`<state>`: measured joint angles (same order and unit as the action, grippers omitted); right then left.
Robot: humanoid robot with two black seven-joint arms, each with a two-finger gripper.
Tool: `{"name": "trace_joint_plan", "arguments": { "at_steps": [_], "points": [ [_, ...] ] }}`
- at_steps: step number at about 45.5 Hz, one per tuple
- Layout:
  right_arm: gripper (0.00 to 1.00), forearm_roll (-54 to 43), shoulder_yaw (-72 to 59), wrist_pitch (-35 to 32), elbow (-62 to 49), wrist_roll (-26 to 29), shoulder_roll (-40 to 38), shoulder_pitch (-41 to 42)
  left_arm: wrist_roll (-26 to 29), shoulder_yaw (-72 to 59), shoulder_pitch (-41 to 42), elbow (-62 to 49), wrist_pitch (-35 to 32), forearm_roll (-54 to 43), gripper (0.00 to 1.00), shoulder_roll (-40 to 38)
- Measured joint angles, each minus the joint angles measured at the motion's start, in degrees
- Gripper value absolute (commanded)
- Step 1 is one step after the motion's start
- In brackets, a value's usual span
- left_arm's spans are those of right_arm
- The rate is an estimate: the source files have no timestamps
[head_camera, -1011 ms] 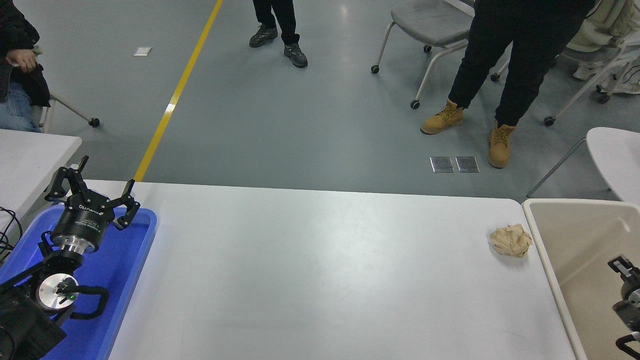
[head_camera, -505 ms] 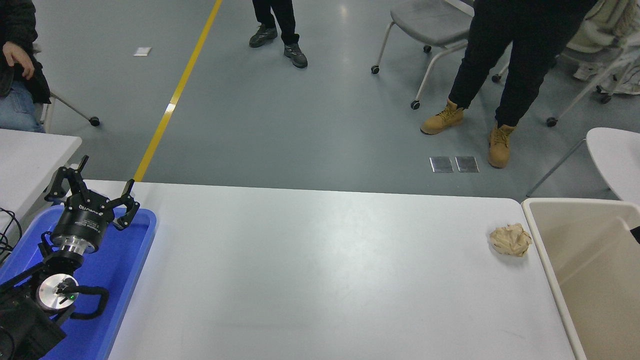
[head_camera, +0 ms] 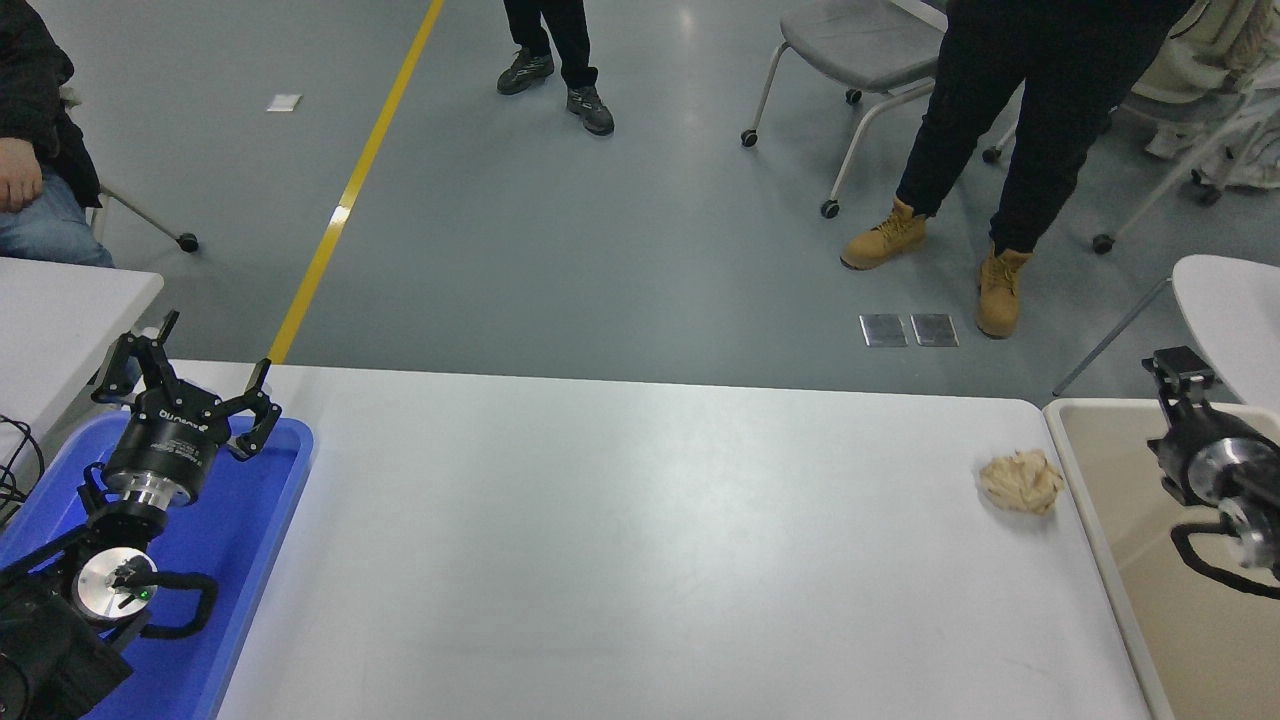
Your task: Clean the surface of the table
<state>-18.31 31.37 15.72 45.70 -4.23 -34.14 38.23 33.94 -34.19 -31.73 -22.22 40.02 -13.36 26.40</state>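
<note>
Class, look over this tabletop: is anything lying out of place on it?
Yes: a crumpled tan paper wad lies on the table surface near its right edge, just beside the beige bin rather than in it.

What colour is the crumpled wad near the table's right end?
Light tan, like brown paper; the crumpled wad shows clearly in the head view.

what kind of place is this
Probably a robotics lab or test floor: a grey floor with a yellow line, rolling chairs, people standing by, and a white table with a robot's left gripper.
</note>
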Motion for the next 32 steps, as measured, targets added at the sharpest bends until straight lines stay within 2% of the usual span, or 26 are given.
{"name": "trace_joint_plan", "arguments": {
  "at_steps": [14, 32],
  "points": [
    [1.0, 3.93, 9.21, 0.79, 2.08, -0.71, 9.07, -0.82, 0.0, 0.0, 0.0, 0.0, 0.02, 0.0, 1.0, 0.0],
    [1.0, 4.87, 13.34, 0.96, 2.49, -3.39, 19.39, -1.59, 0.0, 0.0, 0.0, -0.01, 0.05, 0.0, 1.0, -0.01]
  ]
}}
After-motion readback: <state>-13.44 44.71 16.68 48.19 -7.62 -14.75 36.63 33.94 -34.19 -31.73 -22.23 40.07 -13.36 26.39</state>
